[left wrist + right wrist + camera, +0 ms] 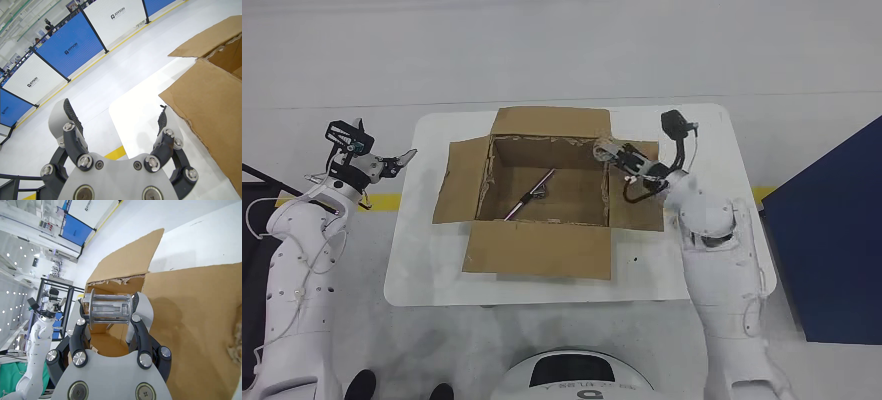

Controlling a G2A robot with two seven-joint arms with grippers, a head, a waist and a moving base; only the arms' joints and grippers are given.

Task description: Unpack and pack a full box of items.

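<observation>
Top view: one cardboard box (542,195), four flaps folded out, sitting on one white table (422,260). Inside the box, one thin pink rod (527,199) lying slantwise on the bottom (metallic-looking at one end, exact type not readable). Two arms. Left gripper (402,160) just off the table's left edge, over the floor, fingers spread wide, nothing between them. Right gripper (608,155) over the box's right rim, clamped on one metal spool (599,149).

Left wrist view: left gripper (114,105) spread wide, empty, two ribbed dark pads (72,115) facing each other. Beneath it, a rounded corner of the white table (132,123) and one yellow floor line (115,153). Cardboard box (208,106) near, apart from the fingers, one flap hanging outward. Behind, at least five partition panels (70,49), blue and white by turns, each with a logo and a word mark (print not transcribed).

Right wrist view: right gripper (108,308) closed on the one metal spool (109,310), gripped end to end, flange against one finger, ribbed silver body crosswise between the pads. Held above the open cardboard box (189,313), over the interior beside a torn corner edge. Farther off, the left arm (40,328), white, raised.
</observation>
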